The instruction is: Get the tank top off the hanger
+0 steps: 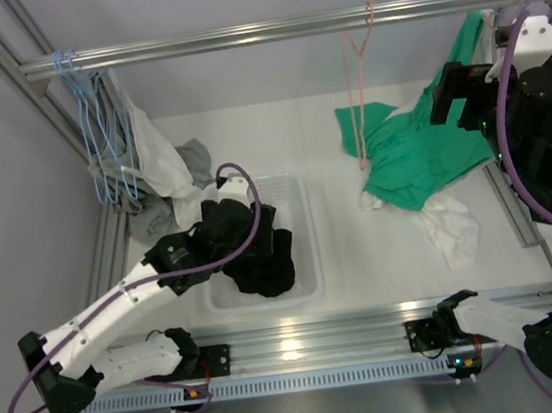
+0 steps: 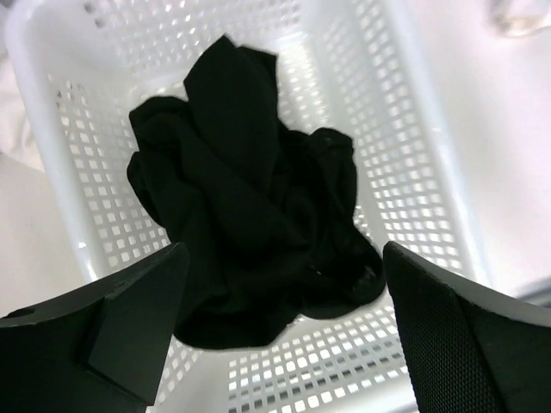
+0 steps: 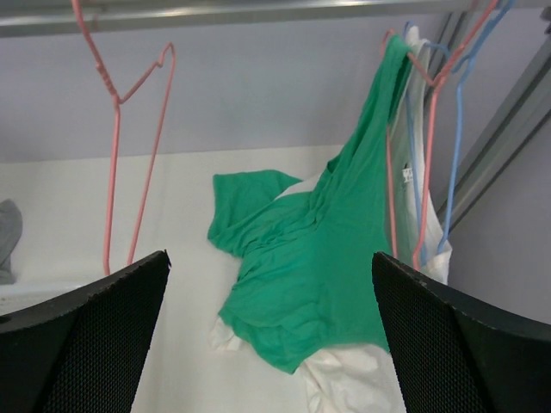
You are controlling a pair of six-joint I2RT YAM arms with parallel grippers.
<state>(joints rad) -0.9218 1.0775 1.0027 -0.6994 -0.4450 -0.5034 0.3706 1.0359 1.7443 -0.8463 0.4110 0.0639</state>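
Inside the white perforated plastic basket (image 2: 413,215), crumpled black garments (image 2: 250,224) lie beneath the released left gripper (image 2: 284,323); right gripper (image 3: 271,335) likewise released.

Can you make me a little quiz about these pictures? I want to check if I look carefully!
1. True or false: the white basket has black clothes in it.
2. Pick one: what colour is the empty hanger hanging from the middle of the rail? A blue, B pink, C yellow.
3. Fill the gap: the top of the green tank top hangs up by the rail, and its bottom part lies on the ____.

Key: 1 true. 2 B. 3 table.
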